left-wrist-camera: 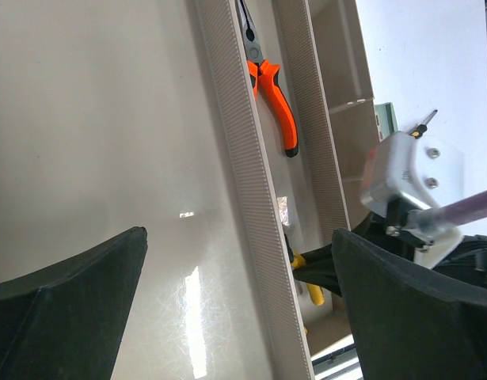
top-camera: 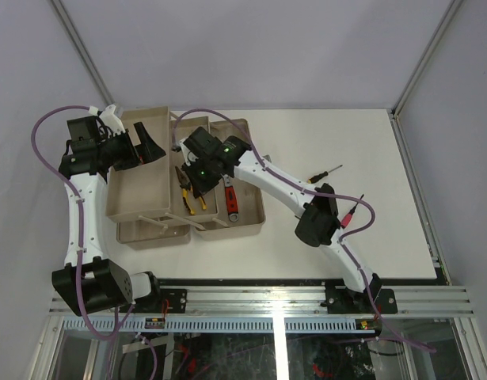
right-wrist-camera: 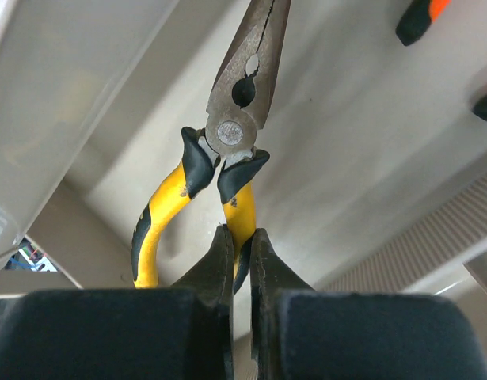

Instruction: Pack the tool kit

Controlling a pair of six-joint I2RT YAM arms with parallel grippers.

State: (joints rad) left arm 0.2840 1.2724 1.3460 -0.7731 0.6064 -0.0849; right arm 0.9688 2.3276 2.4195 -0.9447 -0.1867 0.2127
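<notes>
The tool kit's beige trays lie side by side: a wide left tray, a narrow middle tray and a right tray (top-camera: 251,214). My right gripper (right-wrist-camera: 241,245) is shut on one handle of the yellow-handled pliers (right-wrist-camera: 241,111), low over the middle tray's floor (right-wrist-camera: 362,134); from above the gripper (top-camera: 192,188) is over that tray. A red-handled wrench (top-camera: 230,203) lies in the right tray, and orange-handled pliers (left-wrist-camera: 272,96) lie further along the middle one. My left gripper (left-wrist-camera: 239,237) is open wide over the left tray's floor (left-wrist-camera: 108,142), holding nothing.
Two screwdrivers lie on the white table to the right of the trays, a black one (top-camera: 325,172) and a red one (top-camera: 352,210), close to the right arm's elbow. Ribbed tray rims separate the three trays. Grey walls enclose the table.
</notes>
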